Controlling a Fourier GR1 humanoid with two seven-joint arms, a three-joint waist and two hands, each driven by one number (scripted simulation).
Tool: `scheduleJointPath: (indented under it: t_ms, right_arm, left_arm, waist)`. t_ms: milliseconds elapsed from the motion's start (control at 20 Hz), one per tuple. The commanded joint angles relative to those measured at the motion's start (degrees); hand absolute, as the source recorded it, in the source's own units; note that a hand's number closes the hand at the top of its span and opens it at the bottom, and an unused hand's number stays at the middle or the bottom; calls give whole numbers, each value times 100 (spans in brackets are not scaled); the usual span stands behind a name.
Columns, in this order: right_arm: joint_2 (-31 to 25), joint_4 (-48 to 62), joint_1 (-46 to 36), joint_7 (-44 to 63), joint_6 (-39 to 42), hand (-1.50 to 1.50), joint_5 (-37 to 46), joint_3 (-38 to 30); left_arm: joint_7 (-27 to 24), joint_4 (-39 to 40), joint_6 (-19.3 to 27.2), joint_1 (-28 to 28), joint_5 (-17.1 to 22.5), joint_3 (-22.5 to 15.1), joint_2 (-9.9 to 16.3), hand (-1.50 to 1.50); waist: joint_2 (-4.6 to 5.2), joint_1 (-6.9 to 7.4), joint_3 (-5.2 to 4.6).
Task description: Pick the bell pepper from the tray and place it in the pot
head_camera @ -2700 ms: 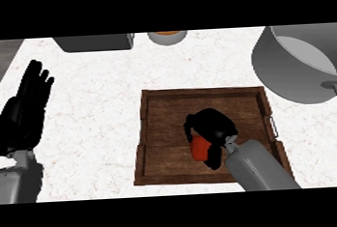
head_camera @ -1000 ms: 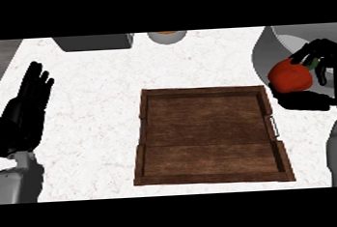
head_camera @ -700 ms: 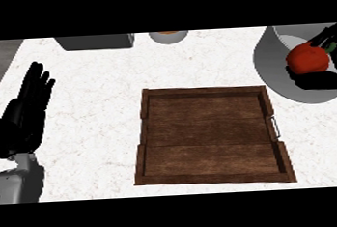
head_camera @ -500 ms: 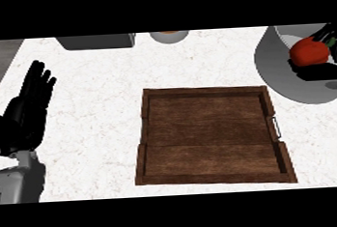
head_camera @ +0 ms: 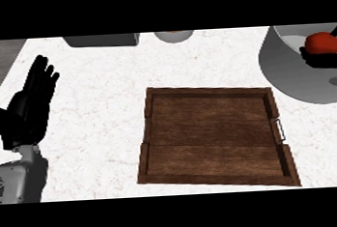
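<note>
My right robot hand (head_camera: 327, 58) grips one pepper (head_camera: 323, 43) over one pot (head_camera: 299, 67); left robot hand (head_camera: 30, 106) open; one tray (head_camera: 213, 137) on white worktop (head_camera: 99, 95).

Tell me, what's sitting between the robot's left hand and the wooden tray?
Nothing. In the head view, only bare white counter lies between the open left hand and the wooden tray.

kitchen, marble counter (head_camera: 106, 89), steel pot (head_camera: 290, 75), wood tray (head_camera: 215, 132)
</note>
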Motion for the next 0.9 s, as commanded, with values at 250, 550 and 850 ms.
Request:
scheduleJointPath:
  t_ms: [250,550,850]
  right_arm:
    - [-381,2741,-714,-1001,-802,150,-3,-390]
    - [-704,3604,-1024,-1253,167,-150,-489,-791]
    - [-550,3842,-1275,-2055,832,-150,-1241,-1368]
  left_arm:
    - [-245,76,-250,140,156,58,50,0]
    - [130,-81,-85,-88,165,64,13,0]
    - [-59,-36,13,-174,-38,-114,-113,0]
  waist:
    - [68,107,35]
    - [107,176,50]
    - [136,182,63]
